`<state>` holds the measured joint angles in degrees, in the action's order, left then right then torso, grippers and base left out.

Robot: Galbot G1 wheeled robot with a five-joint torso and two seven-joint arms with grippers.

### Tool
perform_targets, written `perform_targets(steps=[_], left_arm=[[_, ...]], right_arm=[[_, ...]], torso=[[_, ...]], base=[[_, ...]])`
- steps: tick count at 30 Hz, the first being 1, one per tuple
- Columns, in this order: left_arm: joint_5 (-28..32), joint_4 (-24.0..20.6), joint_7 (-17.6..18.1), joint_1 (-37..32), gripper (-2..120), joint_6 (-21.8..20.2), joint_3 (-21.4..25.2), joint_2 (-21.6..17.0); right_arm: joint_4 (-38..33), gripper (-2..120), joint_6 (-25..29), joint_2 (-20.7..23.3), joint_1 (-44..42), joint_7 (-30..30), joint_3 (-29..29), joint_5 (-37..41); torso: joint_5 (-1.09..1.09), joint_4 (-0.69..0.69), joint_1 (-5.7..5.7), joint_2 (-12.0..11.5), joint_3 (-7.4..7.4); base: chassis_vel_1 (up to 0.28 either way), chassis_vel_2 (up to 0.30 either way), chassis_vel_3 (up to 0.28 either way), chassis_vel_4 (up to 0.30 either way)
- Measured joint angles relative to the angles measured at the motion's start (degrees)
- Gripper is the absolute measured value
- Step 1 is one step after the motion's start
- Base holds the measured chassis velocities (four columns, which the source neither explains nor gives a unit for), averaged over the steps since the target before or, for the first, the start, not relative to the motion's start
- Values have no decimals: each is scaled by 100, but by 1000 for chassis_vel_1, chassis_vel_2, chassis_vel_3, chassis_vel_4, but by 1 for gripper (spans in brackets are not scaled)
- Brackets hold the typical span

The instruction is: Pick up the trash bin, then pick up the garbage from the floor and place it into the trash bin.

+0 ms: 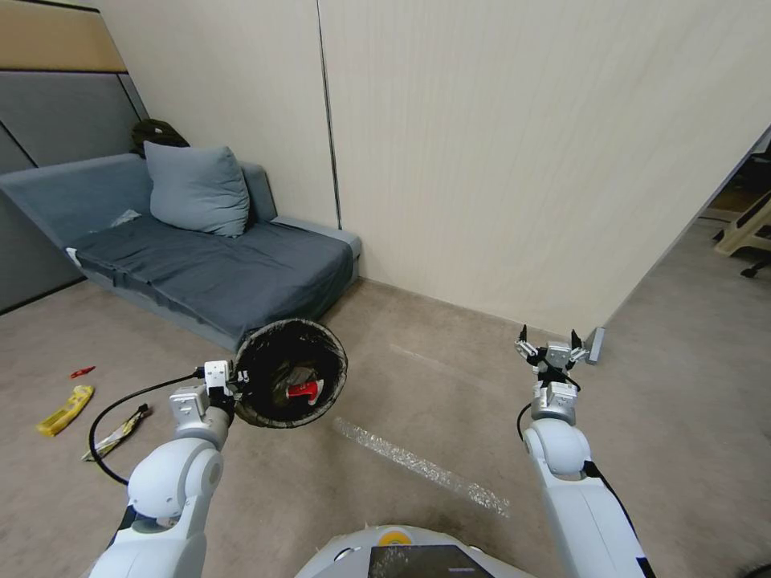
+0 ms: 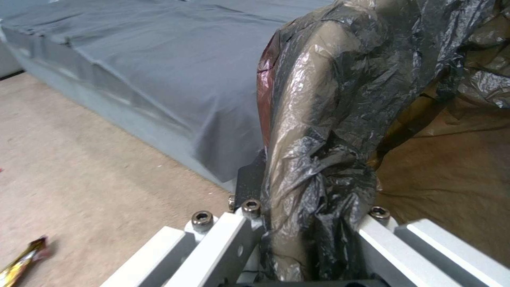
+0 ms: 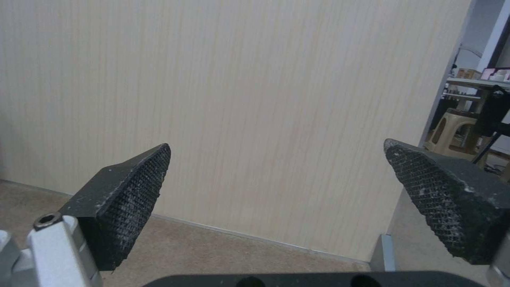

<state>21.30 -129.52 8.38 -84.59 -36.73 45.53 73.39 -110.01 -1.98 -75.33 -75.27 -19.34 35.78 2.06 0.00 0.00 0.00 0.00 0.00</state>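
The trash bin (image 1: pixel 291 373) hangs tilted at lower left of the head view, its lined rim clamped in my left gripper (image 1: pixel 233 377); I should level it. My right gripper (image 3: pixel 276 199) is empty, jaws wide apart, and must swing toward the garbage (image 1: pixel 64 409) at far left.

Grey sofa (image 1: pixel 217 269) with cushion (image 1: pixel 197 189), pale panelled wall (image 1: pixel 522 144), beige carpet (image 1: pixel 418 385).

Beige carpet floor (image 1: pixel 418 385) carries a yellow packet (image 1: pixel 64 410), dark wrapper (image 1: pixel 117 433), red scrap (image 1: pixel 81 372) and grey sofa (image 1: pixel 201 265).
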Motion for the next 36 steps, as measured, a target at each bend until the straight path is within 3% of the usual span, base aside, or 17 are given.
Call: perform_targets(steps=[36], left_arm=[[466,-342,309,-67,0,-319,171,-247]], right_arm=[[-140,100,-68,-80,-188,51,-160,-23]], torso=[[0,0,0,0,0]], base=[[14,17,14,13]])
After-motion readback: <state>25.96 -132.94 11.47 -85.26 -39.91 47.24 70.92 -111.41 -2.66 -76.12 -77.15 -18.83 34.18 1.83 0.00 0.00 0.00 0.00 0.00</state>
